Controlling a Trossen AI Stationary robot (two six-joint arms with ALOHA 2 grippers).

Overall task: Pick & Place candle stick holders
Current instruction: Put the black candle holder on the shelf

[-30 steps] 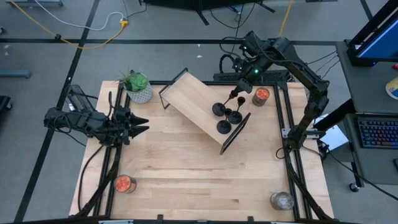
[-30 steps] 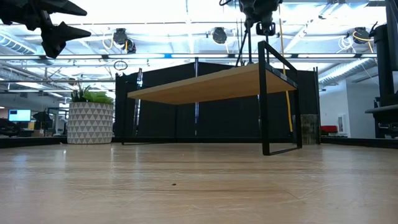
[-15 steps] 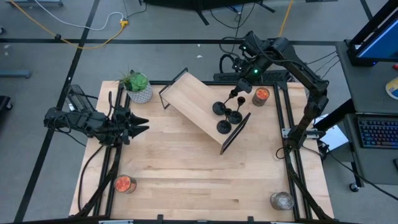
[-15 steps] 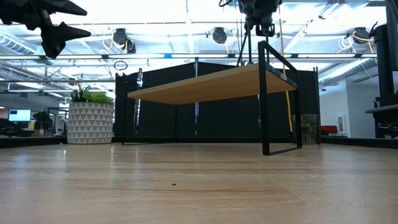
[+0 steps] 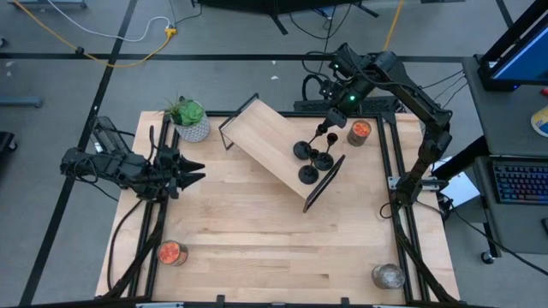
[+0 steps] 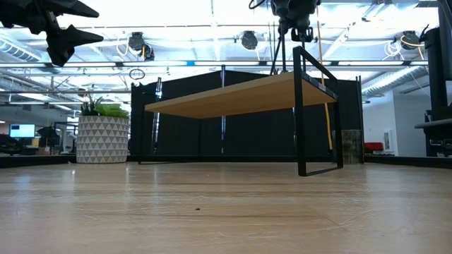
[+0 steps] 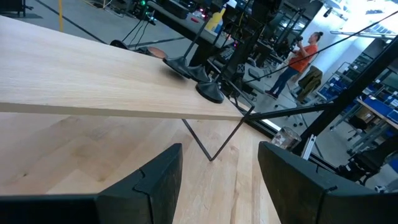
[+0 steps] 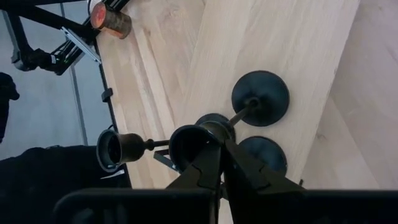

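Three small black candle stick holders (image 5: 310, 157) are standing on the tilted wooden shelf (image 5: 265, 137) near the worktop's middle, while the right gripper (image 5: 332, 120), jaws pressed together, is pinching a fourth holder's cup (image 8: 189, 144) above them, and the left gripper (image 5: 190, 171) is waiting half-spread at the left.

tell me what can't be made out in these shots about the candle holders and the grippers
- Holder count: in the high view the candle stick holders cluster on the shelf, overlapping; four cannot be confirmed.
- Right gripper: its shut fingers cover a holder's cup in the right wrist view; actual contact is hidden.
- Low view: the shelf top is edge-on, hiding the holders' bases.
- Left gripper: waits open, holding nothing.
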